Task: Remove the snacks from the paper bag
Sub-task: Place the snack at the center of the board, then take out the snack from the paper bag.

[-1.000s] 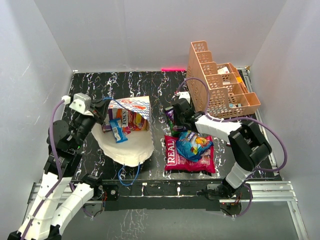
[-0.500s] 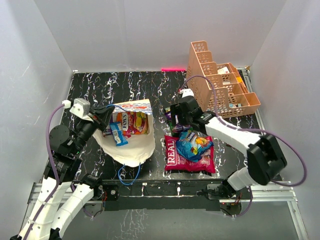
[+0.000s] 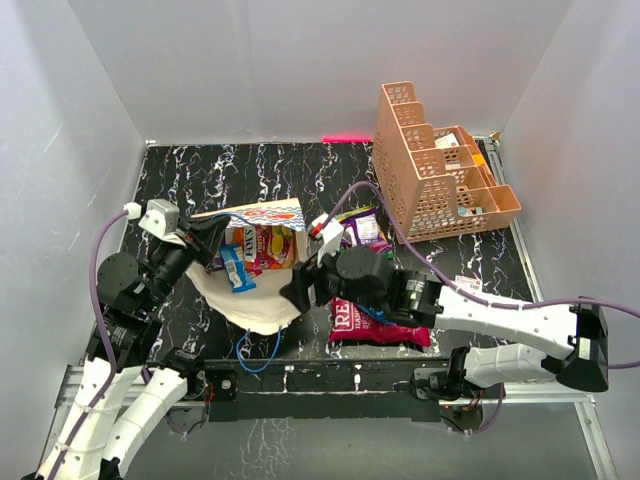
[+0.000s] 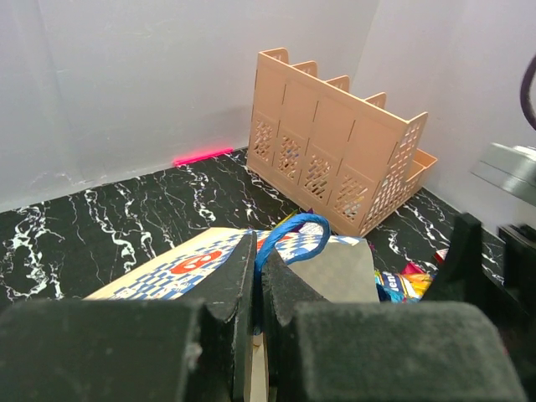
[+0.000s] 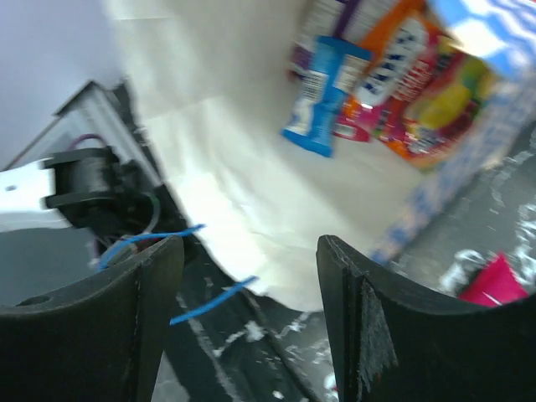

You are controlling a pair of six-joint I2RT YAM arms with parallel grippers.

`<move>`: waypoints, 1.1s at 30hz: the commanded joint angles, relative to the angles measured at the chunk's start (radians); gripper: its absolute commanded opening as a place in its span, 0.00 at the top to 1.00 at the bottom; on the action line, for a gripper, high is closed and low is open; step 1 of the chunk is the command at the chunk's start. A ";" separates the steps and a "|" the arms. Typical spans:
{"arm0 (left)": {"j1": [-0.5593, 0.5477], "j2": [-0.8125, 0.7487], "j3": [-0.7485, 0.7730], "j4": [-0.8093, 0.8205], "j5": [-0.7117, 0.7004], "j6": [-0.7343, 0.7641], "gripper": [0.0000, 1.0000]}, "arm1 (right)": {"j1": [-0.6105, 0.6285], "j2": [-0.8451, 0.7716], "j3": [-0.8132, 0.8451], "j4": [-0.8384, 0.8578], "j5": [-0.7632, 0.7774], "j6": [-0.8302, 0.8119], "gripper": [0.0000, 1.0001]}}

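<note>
I am counting one paper bag (image 3: 255, 300), one orange lattice rack (image 3: 425, 195), and two of my own: left claw (image 4: 255, 276) and right claw (image 5: 251, 285). At least three snacks (image 5: 322, 96) are showing inside the bag, and at least three are lying on the desk (image 3: 200, 170).

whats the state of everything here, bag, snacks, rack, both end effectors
paper bag, on its side, mouth open toward the arms, snacks inside
left end effector, shut on the paper bag's blue handle
right end effector, open, empty, facing the bag's mouth
blue packet, inside the bag
red bag, out of the bag, lying flat
purple packet, out of the bag, lying flat
orange rack, upright, far right
</note>
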 commanded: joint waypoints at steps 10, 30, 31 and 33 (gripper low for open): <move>-0.003 -0.038 0.002 0.004 0.019 -0.026 1.00 | 0.217 0.294 0.114 0.394 0.375 -0.011 0.49; -0.003 -0.071 -0.010 0.005 0.068 -0.087 1.00 | 0.167 0.774 0.286 0.524 0.442 -0.090 0.52; -0.003 -0.073 -0.009 0.003 0.068 -0.090 1.00 | 0.159 0.784 0.294 0.521 0.440 -0.081 0.49; -0.002 -0.077 -0.011 0.005 0.072 -0.099 1.00 | 0.144 0.800 0.303 0.522 0.437 -0.060 0.45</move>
